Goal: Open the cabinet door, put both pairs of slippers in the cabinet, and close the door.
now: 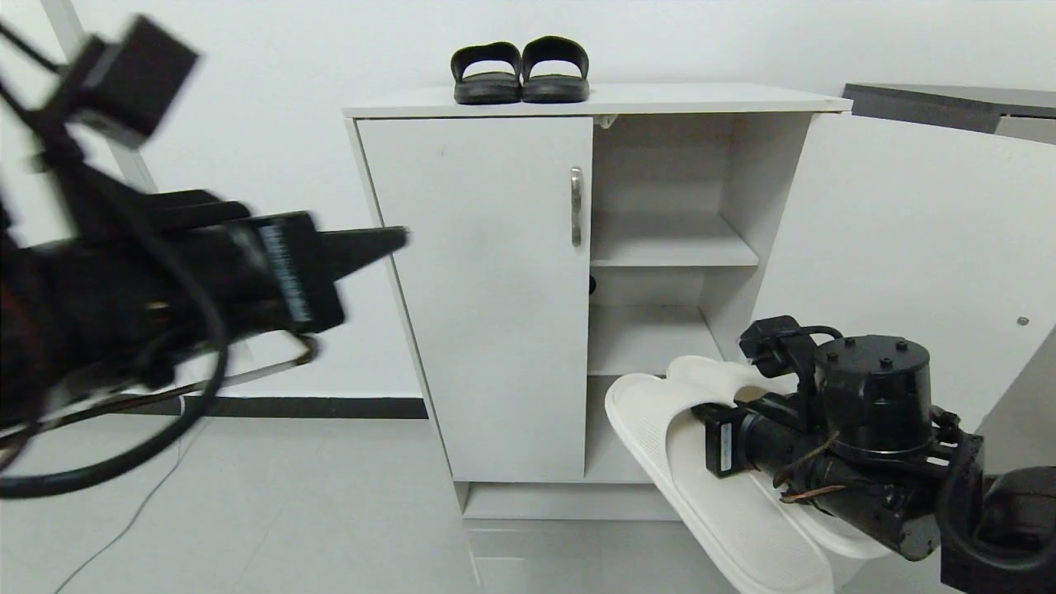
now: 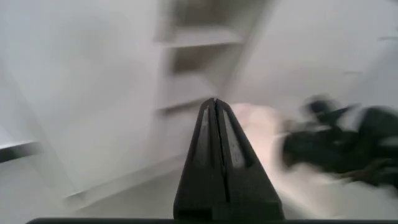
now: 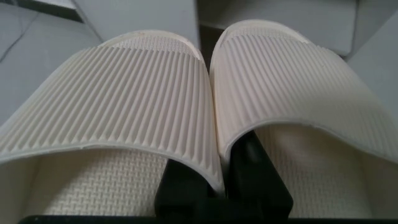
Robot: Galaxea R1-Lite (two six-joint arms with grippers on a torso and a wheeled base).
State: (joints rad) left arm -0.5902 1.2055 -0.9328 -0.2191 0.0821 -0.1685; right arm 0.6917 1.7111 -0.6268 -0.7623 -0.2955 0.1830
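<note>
Right hand (image 3: 224, 190) gripping white slippers (image 3: 149, 93) before cabinet (image 1: 495, 330)

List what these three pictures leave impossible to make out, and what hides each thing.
Head view: the cabinet interior's left half, behind the closed left door.
Right wrist view: tips of the right gripper, under the white slippers.
Left wrist view: the shelves, smeared by blur.
Head view: a dark spot by the door edge, too small.

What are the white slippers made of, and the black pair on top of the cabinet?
The white slippers look like moulded foam or rubber, matt, with fine ribs across the straps and a dimpled footbed. The black slippers seem similar moulded rubber, matt and smooth, though less surely.
</note>
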